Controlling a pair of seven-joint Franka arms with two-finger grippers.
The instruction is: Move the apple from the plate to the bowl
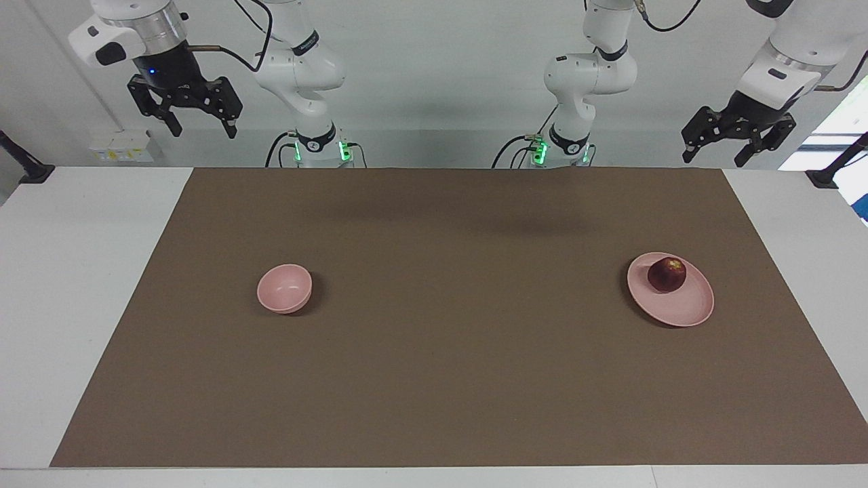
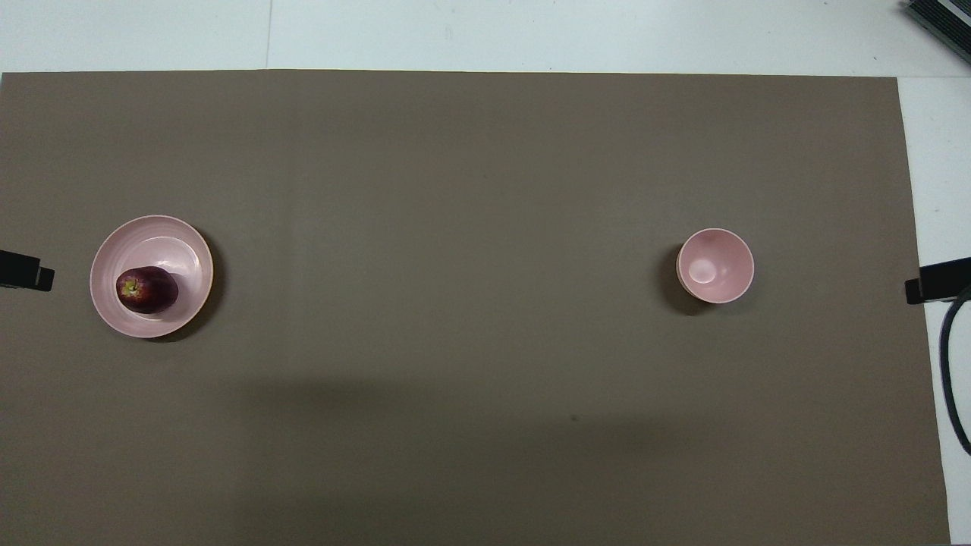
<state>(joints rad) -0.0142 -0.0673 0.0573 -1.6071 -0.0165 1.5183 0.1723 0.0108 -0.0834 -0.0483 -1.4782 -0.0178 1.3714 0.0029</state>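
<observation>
On the plate (image 1: 685, 308), near its middle, sits the apple (image 1: 666, 274).

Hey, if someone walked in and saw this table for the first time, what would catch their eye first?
Probably the small dark red apple sitting on the flat pale pink plate toward the left arm's end of the brown mat. Next, the small deep pink bowl, empty, toward the right arm's end. The left gripper and right gripper are both raised and open.

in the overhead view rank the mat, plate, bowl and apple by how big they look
1. brown rectangular mat
2. flat pale pink round plate
3. small deep pale pink bowl
4. dark red round apple
</observation>
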